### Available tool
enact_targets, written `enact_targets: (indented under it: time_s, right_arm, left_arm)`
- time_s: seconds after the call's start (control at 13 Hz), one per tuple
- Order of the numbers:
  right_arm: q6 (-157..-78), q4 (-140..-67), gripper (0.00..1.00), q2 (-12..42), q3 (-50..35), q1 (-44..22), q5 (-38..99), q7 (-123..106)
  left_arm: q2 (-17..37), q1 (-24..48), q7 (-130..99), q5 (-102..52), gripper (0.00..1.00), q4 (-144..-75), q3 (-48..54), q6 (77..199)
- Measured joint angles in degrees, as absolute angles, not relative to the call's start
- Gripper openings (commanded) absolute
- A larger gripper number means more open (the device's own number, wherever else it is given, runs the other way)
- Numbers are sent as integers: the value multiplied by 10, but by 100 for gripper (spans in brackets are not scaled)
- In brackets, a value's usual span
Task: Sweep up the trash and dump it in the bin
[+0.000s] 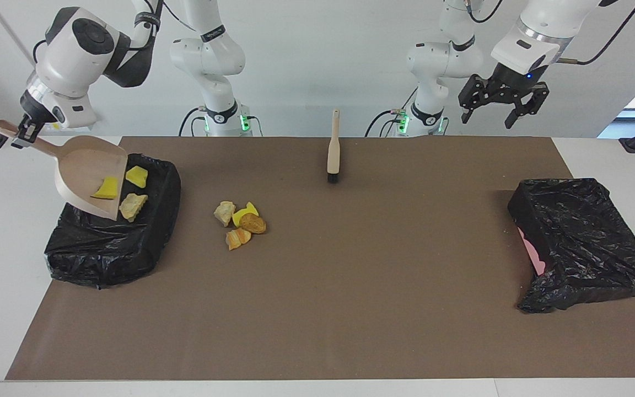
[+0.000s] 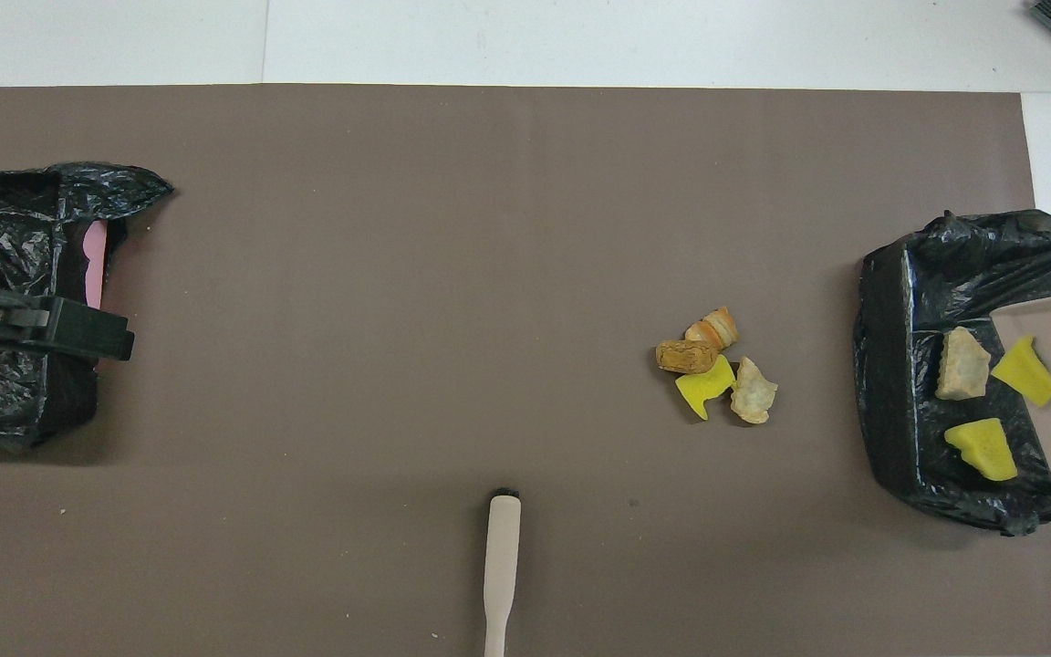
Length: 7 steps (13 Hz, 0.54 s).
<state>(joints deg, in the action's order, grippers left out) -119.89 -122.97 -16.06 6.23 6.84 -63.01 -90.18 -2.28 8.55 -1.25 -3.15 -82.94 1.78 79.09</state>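
Right gripper (image 1: 21,134), fingers pinching the handle of the tilted dustpan (image 1: 89,173) over the bin (image 1: 111,242), risks a sponge chunk (image 1: 106,188) sticking inside; four trash scraps (image 1: 240,220) lie on the counter (image 1: 350,275); left gripper (image 1: 496,110) waits, fingers spread.

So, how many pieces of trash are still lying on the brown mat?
4, in one cluster between the brush and the bin that the dustpan is emptying into. None seems hidden.

No readable text, no labels, no brands, no numbers, no signs anywhere
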Motion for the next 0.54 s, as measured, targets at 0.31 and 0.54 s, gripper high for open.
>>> enact_targets:
  time_s: [0.31,0.54]
  right_arm:
    - [-1190,-1241,0,-182,60,54,-640,-902]
    - [-1140,-1230,0,-207,42,52,-627,-892]
  left_arm:
    - [-22,79,-3,-20,100,-829,18,791]
    - [-22,79,2,-10,100,-829,18,791]
